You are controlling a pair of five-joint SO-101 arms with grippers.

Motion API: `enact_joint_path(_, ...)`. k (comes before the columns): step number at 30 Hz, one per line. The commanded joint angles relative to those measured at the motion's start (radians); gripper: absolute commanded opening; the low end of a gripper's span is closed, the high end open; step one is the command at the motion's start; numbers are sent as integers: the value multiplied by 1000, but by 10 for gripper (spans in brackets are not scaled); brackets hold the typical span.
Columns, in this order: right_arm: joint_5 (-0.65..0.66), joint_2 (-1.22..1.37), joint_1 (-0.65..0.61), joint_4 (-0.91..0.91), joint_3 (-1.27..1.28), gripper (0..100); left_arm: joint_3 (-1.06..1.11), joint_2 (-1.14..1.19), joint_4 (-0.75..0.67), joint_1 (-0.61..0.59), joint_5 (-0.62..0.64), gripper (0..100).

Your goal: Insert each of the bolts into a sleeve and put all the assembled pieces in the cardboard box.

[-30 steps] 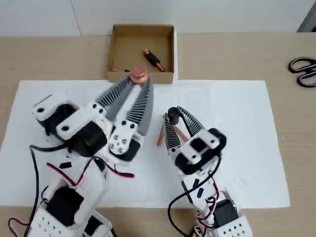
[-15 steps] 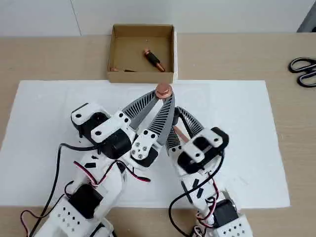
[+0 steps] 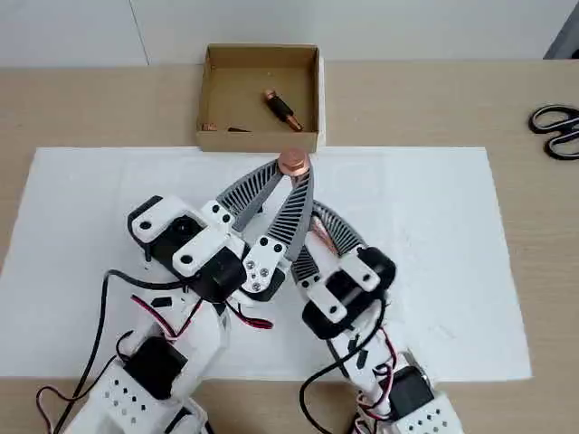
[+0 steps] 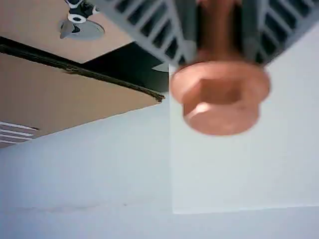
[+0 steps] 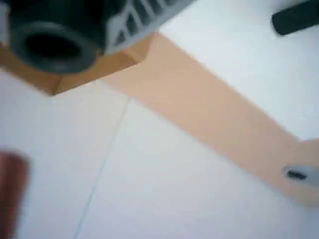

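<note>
1. Bolt (image 3: 295, 164) (image 4: 219, 97), copper-coloured, pinched by the shank in the closed jaws of the left gripper (image 3: 294, 174), flanged head sticking out past the fingertips. Held over the white paper sheet (image 3: 434, 208), near the cardboard box (image 3: 215, 95) at 12 o'clock from it.
2. Tips of the right gripper (image 3: 318, 231) tucked under the left one in the high view, hard to make out there. In the right wrist view, jaws closed on a black sleeve (image 5: 52, 45), hollow end towards the camera.
3. Blurred reddish shape (image 5: 11, 191) cut by the frame edge and dark rod (image 5: 295, 17) on the sheet in that same view, neither clear enough to name.
4. Light wooden table (image 3: 407, 99) under the sheet. Pale wall (image 3: 362, 27) beyond at 12 o'clock.
5. Inside the box, one assembled piece (image 3: 281, 108), copper head and dark body, lying slanted. Small copper part (image 3: 209, 127) in the 7 o'clock corner, half hidden by the front wall.
6. Black-handled scissors (image 3: 555, 132) at 3 o'clock on the table, cut off by the frame edge, well apart from both arms.
</note>
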Motion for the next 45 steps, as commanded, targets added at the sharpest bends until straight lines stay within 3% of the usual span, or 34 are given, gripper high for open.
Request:
enact_joint_path(1,-18,-18,13,-56,6,5,-4,-21,-21,-5,-2,6)
enact_joint_path(39,-20,-16,8,-134,6,4,39,-18,25,23,-9,8)
enact_joint_path(45,-20,-16,8,-134,6,4,39,-20,167,8,-114,133)
